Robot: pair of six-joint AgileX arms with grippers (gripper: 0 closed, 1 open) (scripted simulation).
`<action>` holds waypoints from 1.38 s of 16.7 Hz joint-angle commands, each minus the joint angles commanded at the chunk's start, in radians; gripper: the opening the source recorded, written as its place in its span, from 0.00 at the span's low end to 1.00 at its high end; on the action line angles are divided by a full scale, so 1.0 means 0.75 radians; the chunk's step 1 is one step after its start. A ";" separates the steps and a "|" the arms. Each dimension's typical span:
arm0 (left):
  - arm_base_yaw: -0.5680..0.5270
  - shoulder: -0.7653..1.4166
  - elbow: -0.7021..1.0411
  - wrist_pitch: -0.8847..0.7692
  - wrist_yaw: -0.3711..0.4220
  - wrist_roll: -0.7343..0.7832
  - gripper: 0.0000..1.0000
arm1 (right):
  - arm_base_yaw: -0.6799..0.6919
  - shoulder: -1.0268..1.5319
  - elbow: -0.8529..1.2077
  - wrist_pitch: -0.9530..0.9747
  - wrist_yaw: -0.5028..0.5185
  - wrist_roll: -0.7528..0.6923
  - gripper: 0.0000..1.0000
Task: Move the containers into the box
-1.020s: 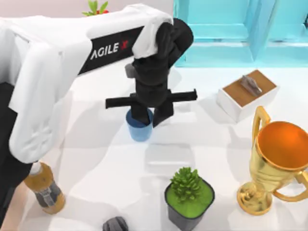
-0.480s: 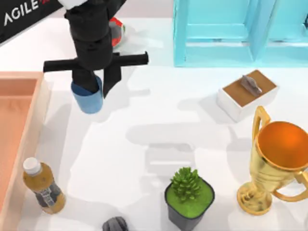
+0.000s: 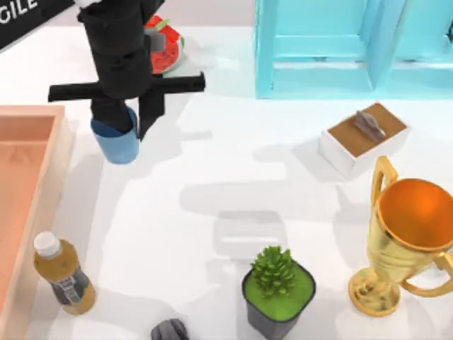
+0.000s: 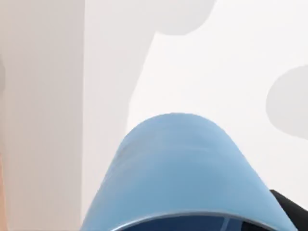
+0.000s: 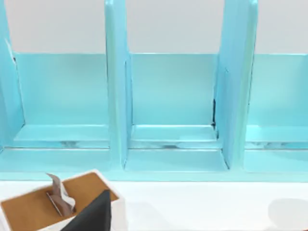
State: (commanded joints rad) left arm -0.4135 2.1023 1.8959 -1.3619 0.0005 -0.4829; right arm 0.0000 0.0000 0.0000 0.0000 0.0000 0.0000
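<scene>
A plain blue tumbler (image 3: 117, 144), one of the containers, hangs tilted above the table just right of the box. My left gripper (image 3: 128, 120) is shut on its rim, one finger inside the cup and one outside. In the left wrist view the blue tumbler (image 4: 187, 168) looms close, with white table beneath it. The orange-brown box (image 3: 51, 185) lies along the table's left edge, its thick right wall a short way left of the cup. A dark part of my right gripper (image 5: 94, 215) shows in the right wrist view, near the small white box (image 5: 29, 207).
An amber bottle (image 3: 64, 278) stands beside the box's near right wall. A potted plant (image 3: 278, 292), a gold trophy (image 3: 407, 234), a white wooden-topped box (image 3: 364, 138) and a turquoise frame (image 3: 340, 49) occupy the right half. A watermelon-patterned object (image 3: 166, 44) sits behind the left gripper.
My left arm has carried the blue tumbler from the table's middle to the left and farther back, close to the box. Nothing else moved.
</scene>
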 joint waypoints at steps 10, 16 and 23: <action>0.325 -0.193 -0.174 -0.018 -0.007 0.379 0.00 | 0.000 0.000 0.000 0.000 0.000 0.000 1.00; 0.514 -0.305 -0.275 -0.031 -0.011 0.591 0.00 | 0.000 0.000 0.000 0.000 0.000 0.000 1.00; 0.763 -0.446 -0.402 -0.046 -0.017 0.884 0.00 | 0.000 0.000 0.000 0.000 0.000 0.000 1.00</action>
State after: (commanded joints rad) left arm 0.1589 1.7679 1.5943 -1.3962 -0.0120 0.1797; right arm 0.0000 0.0000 0.0000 0.0000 0.0000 0.0000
